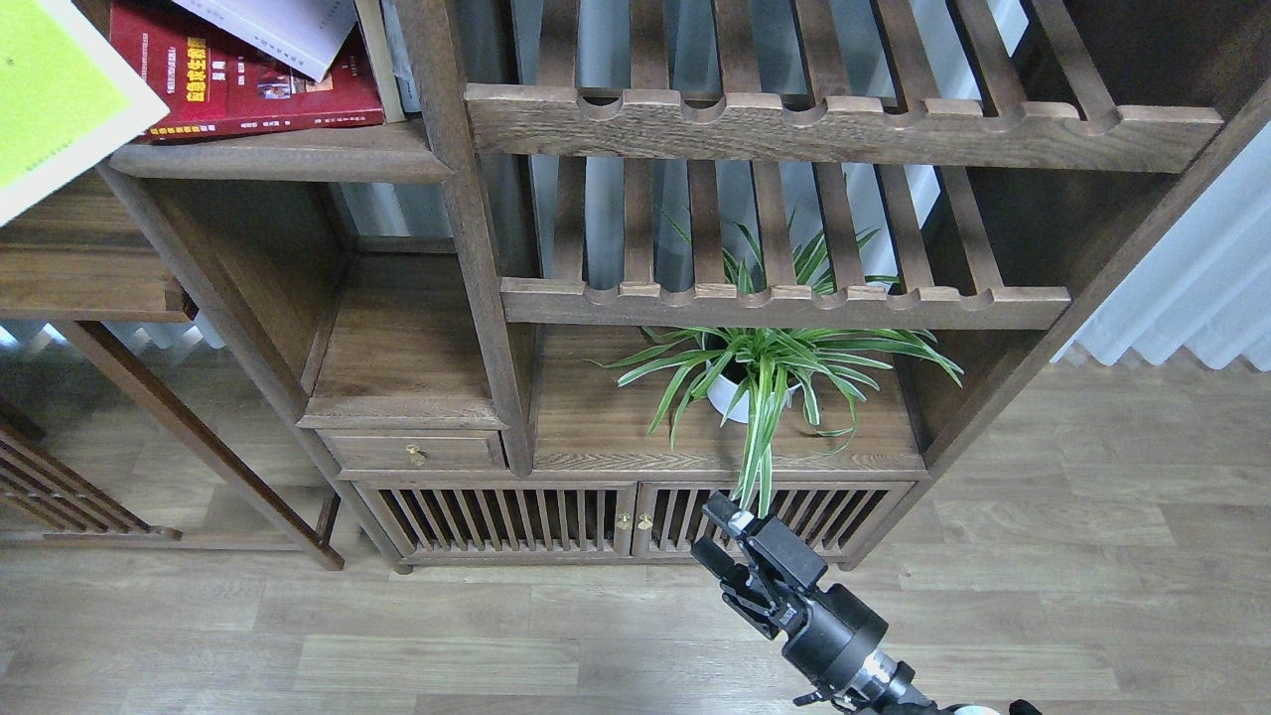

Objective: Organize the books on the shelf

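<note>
The dark red book (pixel 248 84) lies flat on the shelf (pixel 288 159) at the top left. The white-lavender book (pixel 283 30) rests on top of it, tilted. The yellow-green book (pixel 60 94) hangs in the air at the upper left corner, partly overlapping the red book's left end; only its corner shows. My left gripper is out of view. My right gripper (pixel 730 541) is low at the bottom centre, in front of the cabinet doors, open and empty.
Two slatted racks with notched rails (pixel 834 124) fill the right of the bookcase. A potted spider plant (pixel 760 382) stands on the lower board just above my right gripper. A small drawer (pixel 412 452) and slatted doors (pixel 556 516) sit below.
</note>
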You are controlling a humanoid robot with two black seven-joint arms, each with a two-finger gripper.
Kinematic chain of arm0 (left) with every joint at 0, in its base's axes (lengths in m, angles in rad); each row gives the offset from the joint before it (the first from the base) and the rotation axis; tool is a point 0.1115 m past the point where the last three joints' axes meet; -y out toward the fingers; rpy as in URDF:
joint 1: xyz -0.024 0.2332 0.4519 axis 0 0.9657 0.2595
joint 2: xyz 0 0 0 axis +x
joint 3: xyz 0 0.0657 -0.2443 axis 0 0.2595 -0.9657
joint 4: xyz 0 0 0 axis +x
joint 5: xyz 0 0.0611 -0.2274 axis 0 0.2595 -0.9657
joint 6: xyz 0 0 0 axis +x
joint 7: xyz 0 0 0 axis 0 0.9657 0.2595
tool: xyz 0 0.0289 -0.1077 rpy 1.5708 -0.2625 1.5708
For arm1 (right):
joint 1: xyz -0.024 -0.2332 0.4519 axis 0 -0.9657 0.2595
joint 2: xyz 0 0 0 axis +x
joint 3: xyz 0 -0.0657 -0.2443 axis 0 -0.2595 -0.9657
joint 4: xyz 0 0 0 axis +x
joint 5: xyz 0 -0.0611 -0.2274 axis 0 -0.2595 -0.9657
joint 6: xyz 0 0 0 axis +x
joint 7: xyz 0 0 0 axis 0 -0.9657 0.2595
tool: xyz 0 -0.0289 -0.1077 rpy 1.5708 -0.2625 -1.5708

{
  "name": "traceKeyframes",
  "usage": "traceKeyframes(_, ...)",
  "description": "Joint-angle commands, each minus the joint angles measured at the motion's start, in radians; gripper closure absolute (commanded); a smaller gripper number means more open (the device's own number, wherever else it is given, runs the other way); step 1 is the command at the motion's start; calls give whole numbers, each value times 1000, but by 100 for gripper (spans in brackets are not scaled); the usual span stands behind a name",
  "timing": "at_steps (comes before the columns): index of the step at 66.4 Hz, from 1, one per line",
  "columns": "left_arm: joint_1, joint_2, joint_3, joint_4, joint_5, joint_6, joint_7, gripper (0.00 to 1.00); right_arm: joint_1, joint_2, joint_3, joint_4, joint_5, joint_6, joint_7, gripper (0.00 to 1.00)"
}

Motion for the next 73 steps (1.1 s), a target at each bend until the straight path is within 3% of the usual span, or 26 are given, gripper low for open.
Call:
traceKeyframes(1, -227, -117, 121, 69, 127, 0, 38, 100, 0, 0, 0, 2, 2, 0, 0, 0)
traceKeyframes(20, -533, -365, 204, 294, 408, 0, 46, 100, 3, -2, 3, 5, 2, 0, 0, 0)
traceKeyframes(38, -597, -411, 215, 364, 503, 0, 42, 100, 6, -2, 13, 5, 3, 0, 0, 0)
traceKeyframes(49, -645, -531, 205, 462, 598, 0, 18, 100, 23, -2, 11, 5, 3, 0, 0, 0)
traceKeyframes(73, -679, -615, 219, 575, 742, 0, -226, 100, 29, 4, 2, 5, 3, 0, 0, 0)
